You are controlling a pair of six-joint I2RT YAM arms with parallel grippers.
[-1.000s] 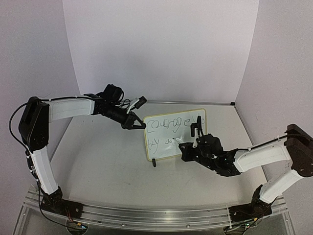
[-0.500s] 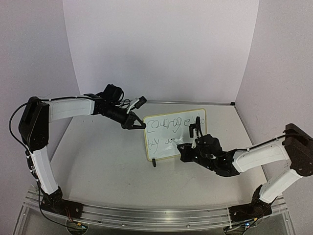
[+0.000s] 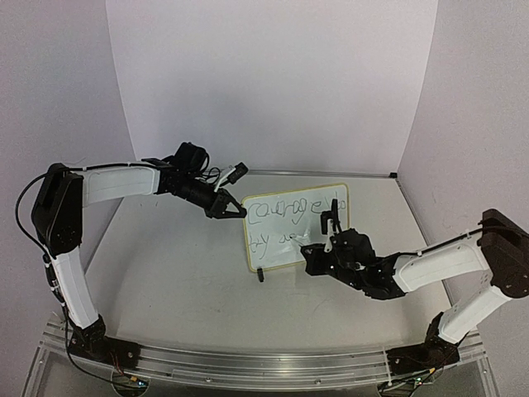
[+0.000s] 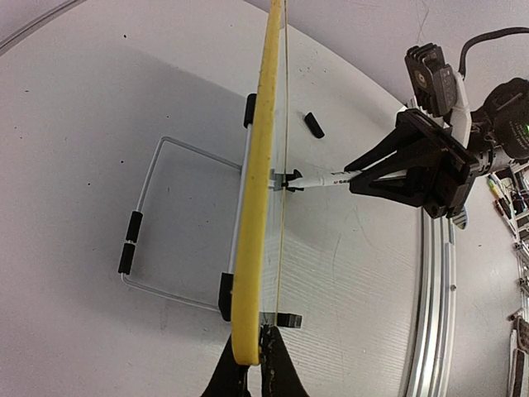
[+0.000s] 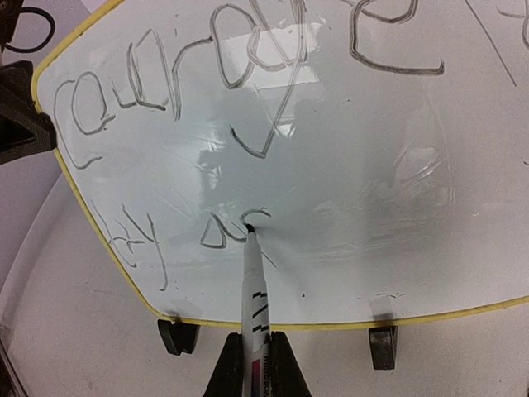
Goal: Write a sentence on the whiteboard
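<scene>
On white table (image 3: 165, 273): left jaws tight on whiteboard (image 3: 289, 225) edge, right jaws tight on marker (image 5: 253, 289).

glossy smooth whiteboard (image 5: 372, 149), matt white table (image 3: 182, 273)

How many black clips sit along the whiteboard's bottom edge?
2: one black clip near the lower left corner of the whiteboard, another further right; its right end is out of frame.
</scene>
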